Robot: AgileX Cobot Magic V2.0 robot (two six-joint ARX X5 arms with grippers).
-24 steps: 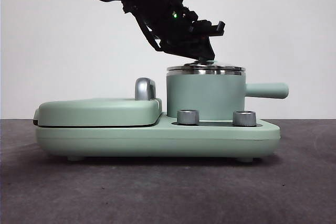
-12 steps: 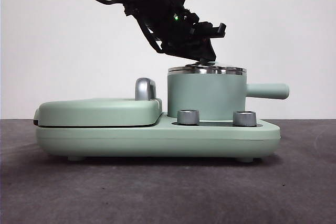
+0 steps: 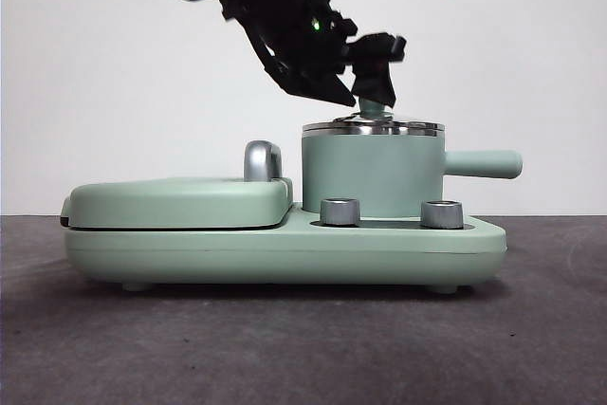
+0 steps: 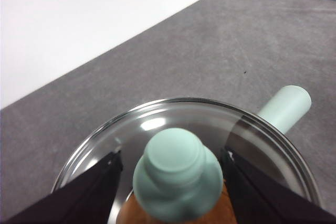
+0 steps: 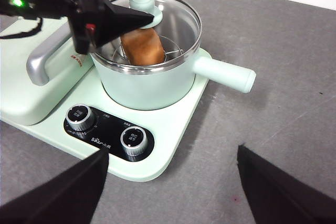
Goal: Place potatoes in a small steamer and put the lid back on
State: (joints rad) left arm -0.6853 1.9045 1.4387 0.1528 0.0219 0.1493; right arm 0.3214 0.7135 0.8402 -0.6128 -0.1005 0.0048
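Observation:
The mint-green steamer pot (image 3: 370, 173) stands on the cooker base, its side handle (image 3: 484, 163) pointing right. The glass lid (image 3: 373, 126) rests on its steel rim. The orange-brown potato (image 5: 142, 45) lies inside, seen through the glass. My left gripper (image 3: 365, 92) hangs just above the lid. In the left wrist view its jaws stand open on either side of the mint-green knob (image 4: 176, 174), apart from it. My right gripper (image 5: 172, 153) is open and empty, above the table in front of the cooker's dials.
The pot sits on a mint-green cooker base (image 3: 285, 253) with two steel dials (image 3: 340, 211). A flat griddle cover (image 3: 180, 201) with a chrome handle (image 3: 263, 160) is left of the pot. Grey table lies around the base.
My left gripper's jaws have opened. The knob now shows between them in the front view. The lid stays on the pot.

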